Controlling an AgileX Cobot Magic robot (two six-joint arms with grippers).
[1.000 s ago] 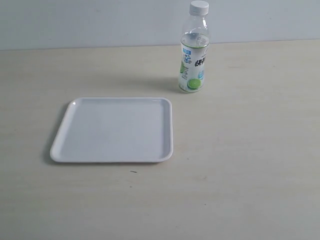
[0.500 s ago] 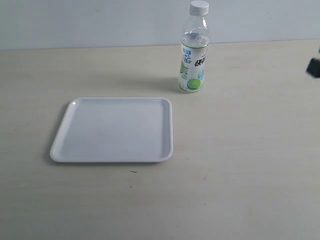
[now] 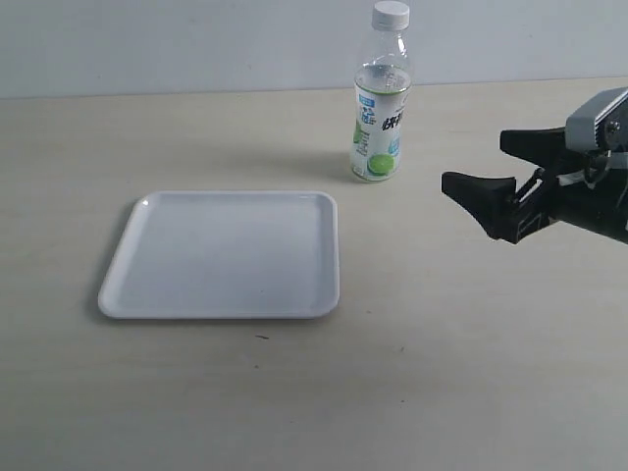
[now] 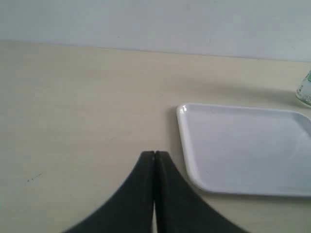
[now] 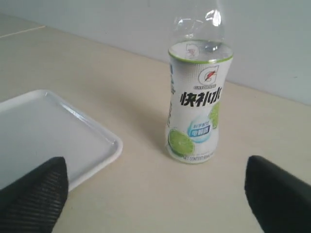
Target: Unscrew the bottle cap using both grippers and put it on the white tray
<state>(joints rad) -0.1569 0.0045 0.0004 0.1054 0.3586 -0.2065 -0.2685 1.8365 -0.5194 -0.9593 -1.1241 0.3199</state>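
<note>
The bottle (image 3: pixel 380 108) stands upright at the back of the table, with the white bottle cap (image 3: pixel 391 14) screwed on its neck. To its front left lies the white tray (image 3: pixel 226 257), with nothing on it. My right gripper (image 3: pixel 477 163) hovers open to the right of the bottle, apart from it. In the right wrist view the bottle (image 5: pixel 197 111) stands ahead between the wide-spread fingers (image 5: pixel 36 194), its cap cut off by the frame. My left gripper (image 4: pixel 154 155) is shut on nothing, over bare table beside the tray (image 4: pixel 243 145). It does not show in the exterior view.
The pale wooden table (image 3: pixel 471 343) stretches all round the tray and bottle. A light wall (image 3: pixel 196 39) closes off the back edge just behind the bottle.
My right gripper has come in from the right edge of the exterior view toward the bottle, and its jaws now stand open. Bottle and tray have not moved.
</note>
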